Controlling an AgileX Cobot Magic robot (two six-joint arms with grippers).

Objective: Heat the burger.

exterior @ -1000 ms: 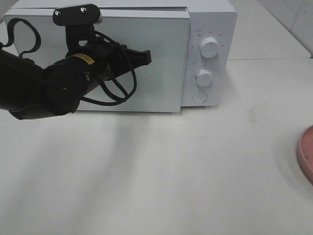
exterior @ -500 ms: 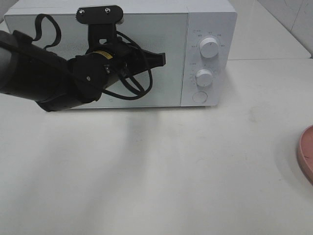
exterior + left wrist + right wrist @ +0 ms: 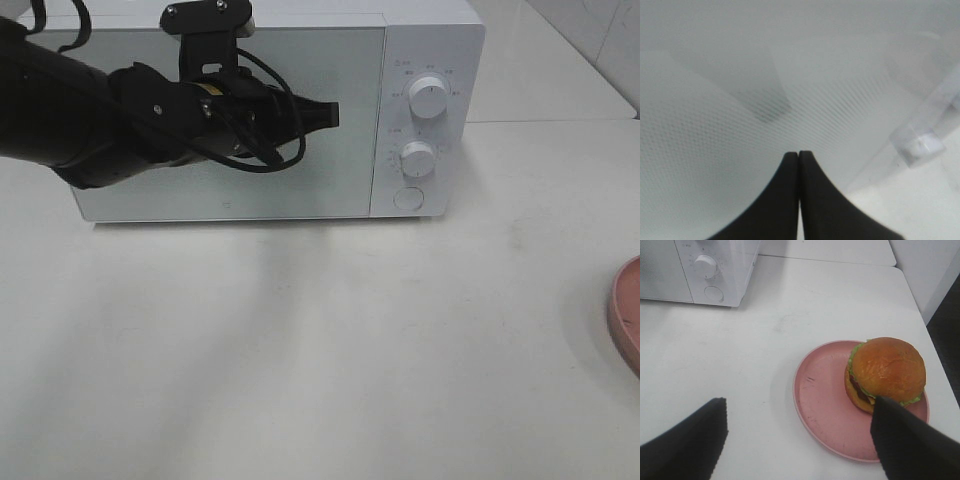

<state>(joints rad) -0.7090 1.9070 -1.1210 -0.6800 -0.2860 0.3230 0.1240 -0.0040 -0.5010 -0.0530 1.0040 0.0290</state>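
Note:
The burger point(image 3: 886, 372), with a golden-brown bun and green lettuce, sits on the right side of a pink plate point(image 3: 822, 400) in the right wrist view. My right gripper point(image 3: 800, 440) is open above the table, with its black fingers point(image 3: 685, 440) on either side of the plate's near edge and holding nothing. The burger is out of the exterior view. My left gripper point(image 3: 333, 113) is shut and empty. Its tips are at the closed door point(image 3: 250, 190) of the white microwave point(image 3: 425, 40). The left wrist view shows the shut tips point(image 3: 799, 155) close to the meshed door glass.
The microwave has two knobs point(image 3: 428, 97) and a round button point(image 3: 407, 198) on its right panel. The pink plate's edge point(image 3: 625, 315) shows at the right border of the exterior view. White tabletop point(image 3: 330, 350) lies in front of the microwave. The table's right edge point(image 3: 935, 345) is near the plate.
The microwave door has swung from ajar to closed flush. My left arm moved right and back toward the door with its gripper shut.

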